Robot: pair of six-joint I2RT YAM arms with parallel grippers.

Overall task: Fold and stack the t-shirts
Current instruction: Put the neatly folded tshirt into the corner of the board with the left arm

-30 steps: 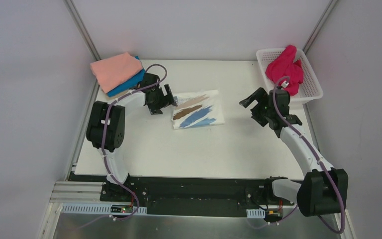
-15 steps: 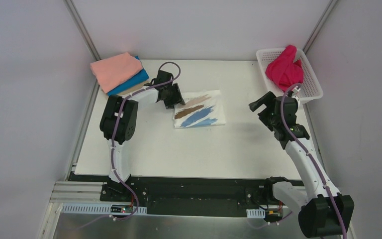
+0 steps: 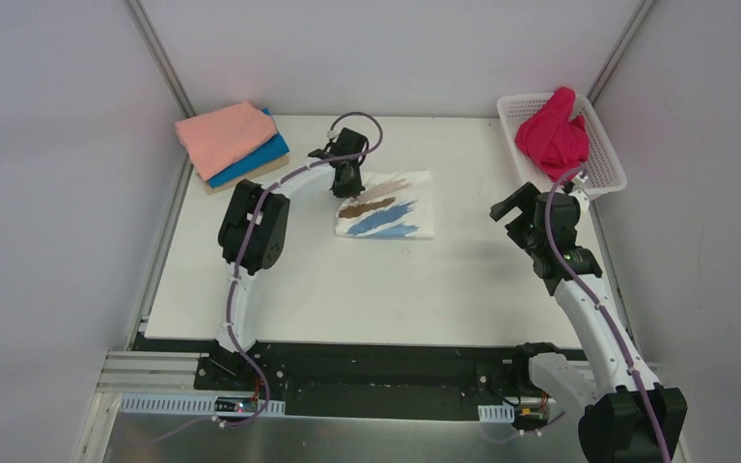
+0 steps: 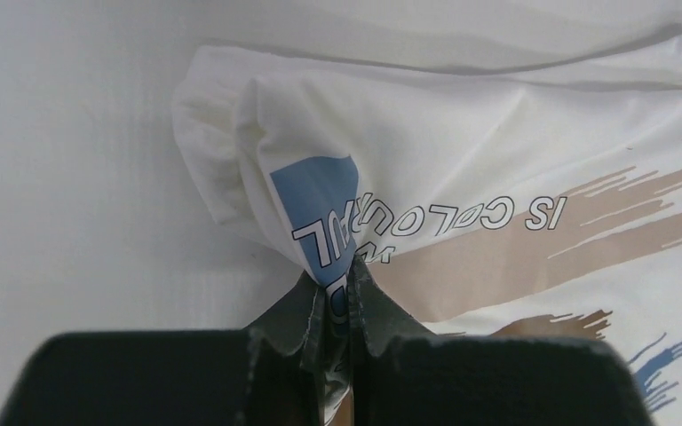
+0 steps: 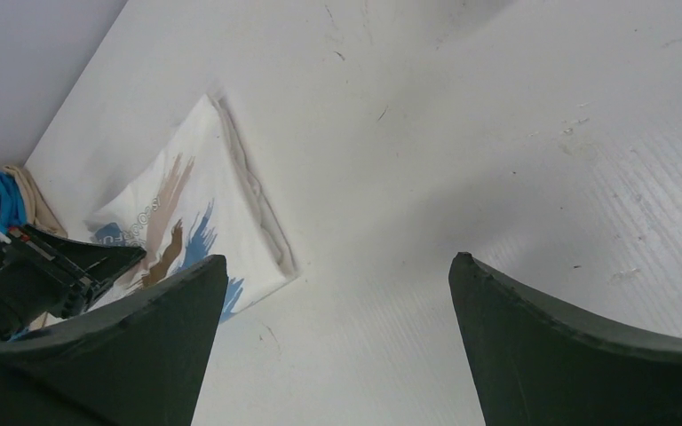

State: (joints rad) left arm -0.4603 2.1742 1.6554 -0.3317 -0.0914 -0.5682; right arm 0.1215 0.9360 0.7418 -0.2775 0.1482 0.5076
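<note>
Okay, left hand [image 4: 337, 297] pinches the bunched far-left corner of the white printed t-shirt [image 4: 506, 169], which lies folded mid-counter [image 3: 367, 280]. Right hand [image 5: 339, 259] is spread wide over bare counter, well apart to the shirt's right. Salmon-pink tee [image 3: 224, 135] sits on the blue tee [image 3: 256, 160] at the far left. Magenta tee [image 3: 552, 135] is heaped in the basket [image 3: 610, 166].

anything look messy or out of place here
The magenta t-shirt lies crumpled, unfolded, in the basket at the far right, heaped above its rim. The printed white t-shirt is folded, but the left gripper pinches its corner into a bunch.
</note>
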